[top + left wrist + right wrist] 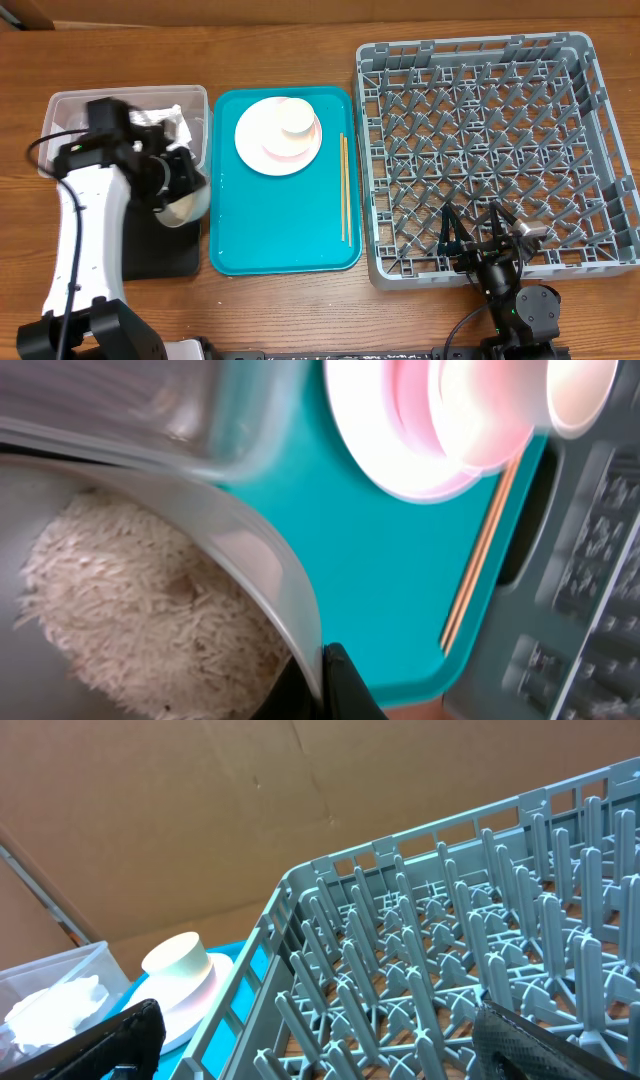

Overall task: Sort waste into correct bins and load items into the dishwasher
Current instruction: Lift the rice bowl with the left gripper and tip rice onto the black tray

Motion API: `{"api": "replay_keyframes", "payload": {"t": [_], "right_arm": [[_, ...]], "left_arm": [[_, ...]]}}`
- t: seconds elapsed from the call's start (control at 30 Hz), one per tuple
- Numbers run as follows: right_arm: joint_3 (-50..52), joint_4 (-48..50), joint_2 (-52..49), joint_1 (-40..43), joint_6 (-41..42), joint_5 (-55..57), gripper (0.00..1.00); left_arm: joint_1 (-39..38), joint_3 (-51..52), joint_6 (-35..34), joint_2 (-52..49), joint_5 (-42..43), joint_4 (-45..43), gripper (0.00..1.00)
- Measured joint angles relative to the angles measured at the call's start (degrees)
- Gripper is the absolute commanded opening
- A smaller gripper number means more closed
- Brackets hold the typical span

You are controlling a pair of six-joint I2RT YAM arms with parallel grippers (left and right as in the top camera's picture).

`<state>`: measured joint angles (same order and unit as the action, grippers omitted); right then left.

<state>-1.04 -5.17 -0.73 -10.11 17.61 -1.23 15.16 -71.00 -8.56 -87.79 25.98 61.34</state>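
Note:
My left gripper [176,188] is shut on the rim of the pale grey bowl [188,207], holding it tilted above the black tray [165,255]. In the left wrist view my fingers [322,682] pinch the bowl's rim [270,560], and white rice [130,610] lies inside the bowl. The clear tub [70,105] holds the crumpled napkin [165,125]. Stacked plates [265,140] with the cream cup [298,120] and the chopsticks [344,185] lie on the teal tray. My right gripper [480,232] is open and empty over the dish rack's [480,130] front edge. The red sauce packet is out of view.
The teal tray [280,230] lies between the bins and the rack. The right wrist view shows the rack's pegs [450,950], the cup [178,958] on the plates and the napkin [50,1010] in the tub. Bare wooden table [290,310] runs along the front.

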Motion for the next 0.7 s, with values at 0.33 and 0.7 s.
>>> {"api": "replay_keyframes", "payload": {"t": [0.33,0.7], "right_arm": [[0.0,0.0,0.0,0.0,0.0,0.0,1.00],[0.0,0.0,0.0,0.0,0.0,0.0,1.00]], "left_arm": [[17.1,12.3,0.3,0.2,11.7,-13.7,0.04],[36.6,21.9,3.7,0.2,36.0,-24.1,0.04]]}}
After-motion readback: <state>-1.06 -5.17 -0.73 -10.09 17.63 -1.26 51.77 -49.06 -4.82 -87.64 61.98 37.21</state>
